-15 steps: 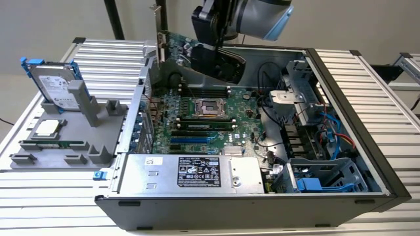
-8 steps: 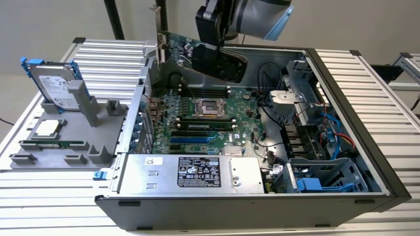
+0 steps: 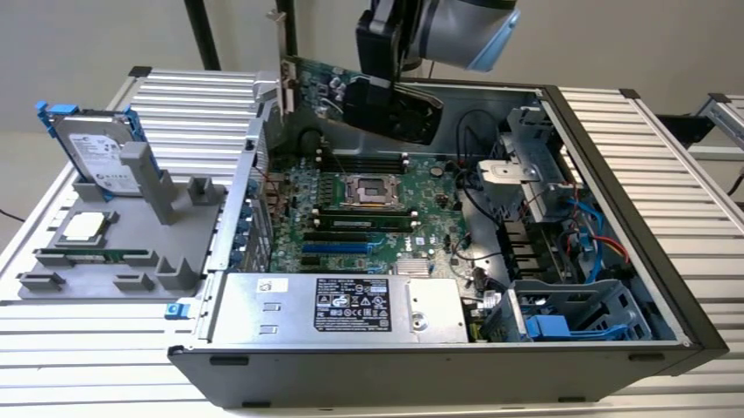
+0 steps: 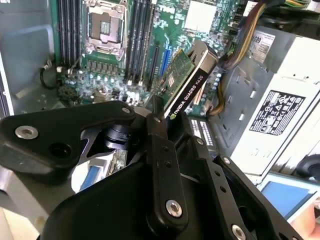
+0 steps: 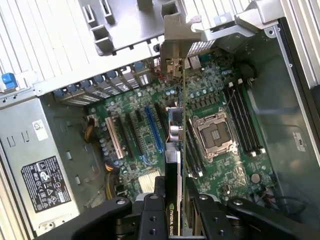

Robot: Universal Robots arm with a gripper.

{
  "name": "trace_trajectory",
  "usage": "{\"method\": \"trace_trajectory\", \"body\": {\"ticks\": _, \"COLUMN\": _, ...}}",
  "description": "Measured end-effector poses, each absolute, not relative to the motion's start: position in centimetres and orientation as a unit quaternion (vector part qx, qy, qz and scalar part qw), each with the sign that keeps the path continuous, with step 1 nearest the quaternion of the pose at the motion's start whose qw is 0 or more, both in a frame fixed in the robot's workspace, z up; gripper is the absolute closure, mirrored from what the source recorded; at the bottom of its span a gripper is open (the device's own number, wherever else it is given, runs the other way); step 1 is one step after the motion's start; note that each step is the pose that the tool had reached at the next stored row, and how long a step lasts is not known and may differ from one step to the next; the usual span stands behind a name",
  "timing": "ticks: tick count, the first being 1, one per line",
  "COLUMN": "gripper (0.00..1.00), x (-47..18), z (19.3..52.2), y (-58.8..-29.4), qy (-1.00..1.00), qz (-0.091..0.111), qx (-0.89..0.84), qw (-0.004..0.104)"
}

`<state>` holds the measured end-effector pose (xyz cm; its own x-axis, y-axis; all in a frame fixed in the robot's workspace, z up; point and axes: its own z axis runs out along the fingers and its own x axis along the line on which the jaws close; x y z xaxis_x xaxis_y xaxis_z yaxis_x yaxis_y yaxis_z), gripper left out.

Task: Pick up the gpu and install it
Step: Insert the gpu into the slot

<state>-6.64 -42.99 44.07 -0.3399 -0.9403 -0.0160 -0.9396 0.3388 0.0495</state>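
The gpu [image 3: 348,97], a green card with a black cooler block and a silver end bracket, hangs tilted above the back of the open computer case [image 3: 442,370]. My gripper [image 3: 384,77] is shut on its upper edge. In the first wrist view the gpu [image 5: 175,145] shows edge-on between the black fingers [image 5: 152,215], above the motherboard [image 5: 135,150], between the blue slot [image 5: 154,129] and the processor socket [image 5: 214,134]. In the second wrist view the gpu [image 4: 187,75] sticks out past my gripper [image 4: 167,122] over the board, clear of the slots.
A silver power supply [image 3: 337,305] fills the case's front, with a drive cage [image 3: 570,318] and cables at the exterior view's right. Left of the case, a grey fixture [image 3: 70,270] holds a hard drive [image 3: 99,148], a memory stick [image 3: 93,256] and a processor chip [image 3: 84,226].
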Motion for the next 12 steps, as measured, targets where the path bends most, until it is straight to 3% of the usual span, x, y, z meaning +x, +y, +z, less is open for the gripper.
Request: {"method": "trace_trajectory", "body": {"ticks": 12, "gripper": 1.00, "x": -6.00, "z": 44.24, "y": -42.99, "qy": -0.797, "qz": -0.025, "qx": 0.603, "qw": 0.009}}
